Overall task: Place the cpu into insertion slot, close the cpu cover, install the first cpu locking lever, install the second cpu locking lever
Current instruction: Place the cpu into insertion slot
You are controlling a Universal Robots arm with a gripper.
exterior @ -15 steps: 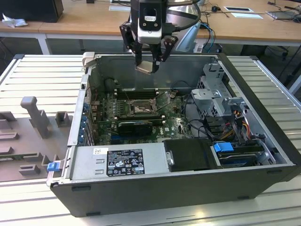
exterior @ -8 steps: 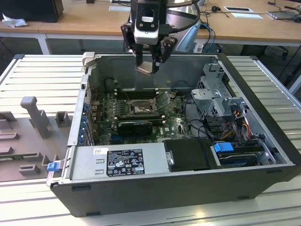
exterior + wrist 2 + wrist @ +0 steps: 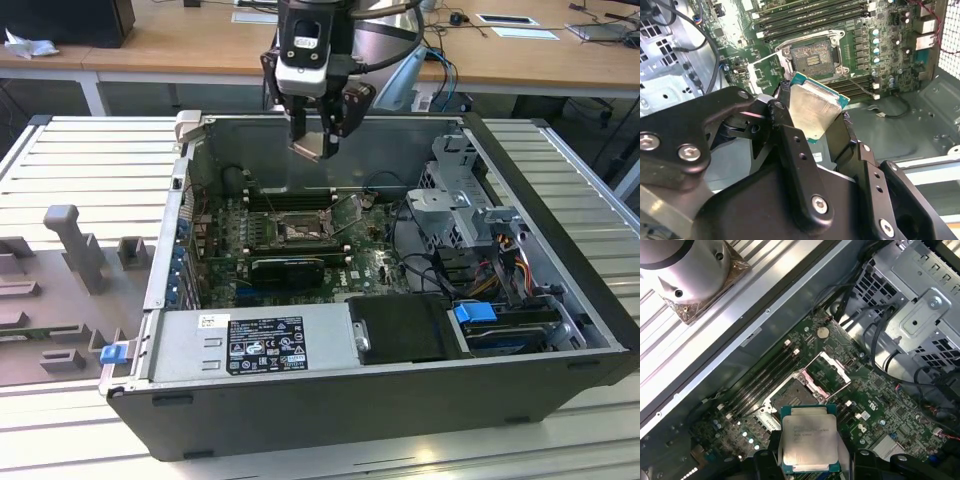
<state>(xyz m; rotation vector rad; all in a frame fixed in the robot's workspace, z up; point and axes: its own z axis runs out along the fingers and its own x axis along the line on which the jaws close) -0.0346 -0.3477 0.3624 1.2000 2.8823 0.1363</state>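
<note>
My gripper (image 3: pixel 315 140) hangs above the open computer case, over its back wall, shut on the cpu (image 3: pixel 313 146). In both wrist views the cpu (image 3: pixel 815 107) (image 3: pixel 807 437) shows its silver-grey top and green edge, pinched by its sides between the black fingers (image 3: pixel 785 125). Below and ahead, the insertion slot (image 3: pixel 297 228) (image 3: pixel 812 57) (image 3: pixel 790 395) lies uncovered on the green board. The cpu cover (image 3: pixel 829 371) (image 3: pixel 346 210) stands swung open beside the slot. I cannot make out the locking levers for certain.
A long black block (image 3: pixel 290 268) lies just in front of the slot. A metal drive cage (image 3: pixel 460 200) with cables takes up the exterior view's right of the case, and the power supply (image 3: pixel 260 345) runs along the front. Grey fixtures (image 3: pixel 75 245) sit outside the case, at the exterior view's left.
</note>
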